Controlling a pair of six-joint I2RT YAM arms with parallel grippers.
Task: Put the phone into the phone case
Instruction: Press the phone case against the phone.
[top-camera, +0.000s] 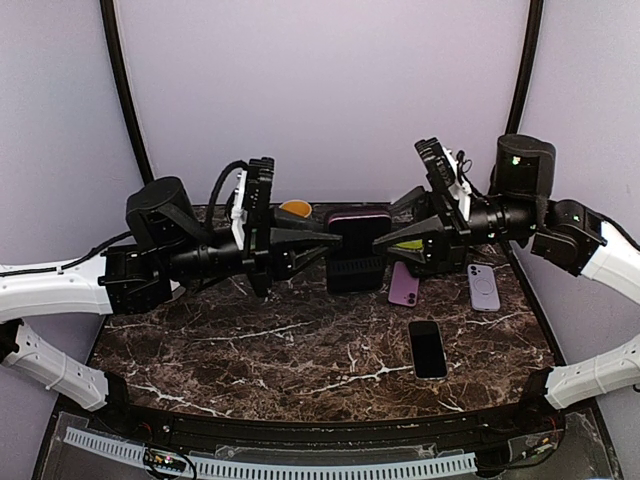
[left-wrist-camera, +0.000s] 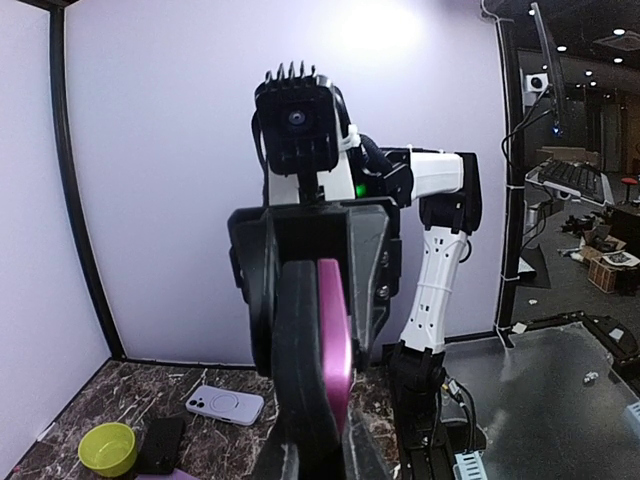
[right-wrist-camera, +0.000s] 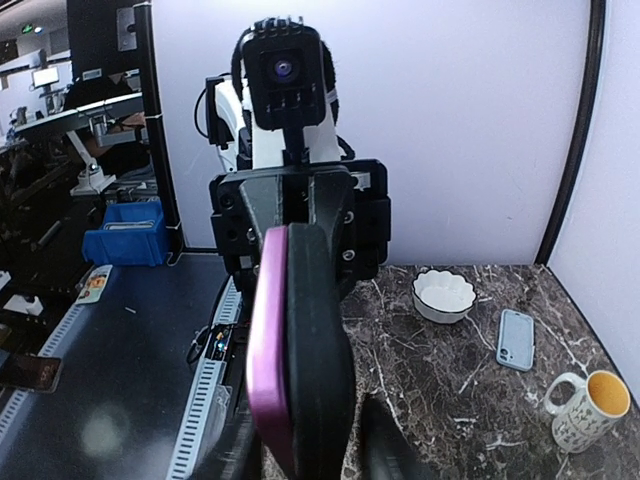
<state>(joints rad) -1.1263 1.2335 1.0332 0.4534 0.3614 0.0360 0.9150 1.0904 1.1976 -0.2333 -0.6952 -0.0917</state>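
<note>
Phone and case stack (top-camera: 358, 252) up in mid-air over surface (top-camera: 250, 345). Clamped at one edge by left gripper (top-camera: 322, 243); loosely bracketed opposite by right gripper (top-camera: 388, 243), jaws slightly apart. Likely rigid, light, slick, drop-fragile. Best gripped across side edges, off the glass.

The left gripper (top-camera: 322, 245) and right gripper (top-camera: 385, 242) meet on a raised phone (top-camera: 358, 255) mid-table, barring passage there, while a purple case (top-camera: 403, 284), lavender case (top-camera: 484, 287) and black phone (top-camera: 428, 349) dot the right, leaving the marble table (top-camera: 230, 345) open near-left.
</note>
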